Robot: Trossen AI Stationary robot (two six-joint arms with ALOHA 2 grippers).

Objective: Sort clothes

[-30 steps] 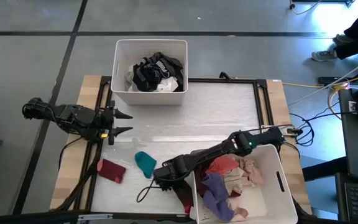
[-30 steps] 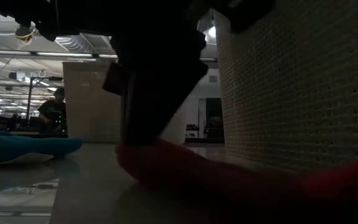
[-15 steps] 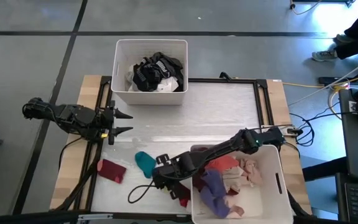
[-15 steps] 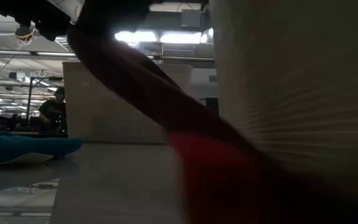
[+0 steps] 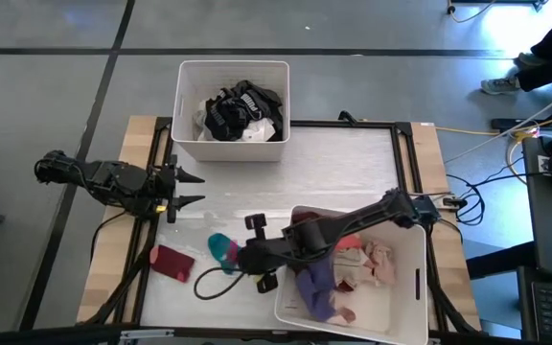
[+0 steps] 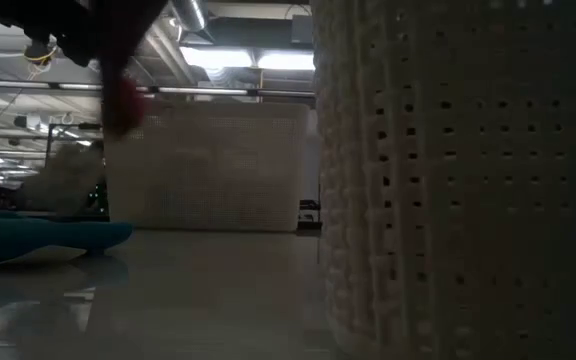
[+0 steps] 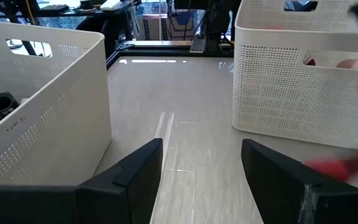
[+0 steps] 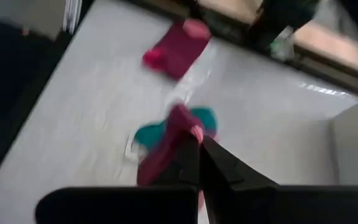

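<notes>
Two dark robot arms at a pale desk (image 5: pixel 333 163) with clothes to sort.

The right end effector (image 8: pixel 197 144) hangs above the desk beside the near white perforated plastic bin (image 5: pixel 405 307), clenched on a maroon fabric garment (image 8: pixel 166 146) over a teal fabric garment (image 5: pixel 222 249). Another maroon garment (image 5: pixel 172 263) lies nearby on the desk. The left end effector (image 5: pixel 188 190) waits released at the desk's left edge. The far white bin (image 5: pixel 234 149) holds black and white clothes (image 5: pixel 238 110); the near bin holds purple, pink and beige ones (image 5: pixel 338 273).
</notes>
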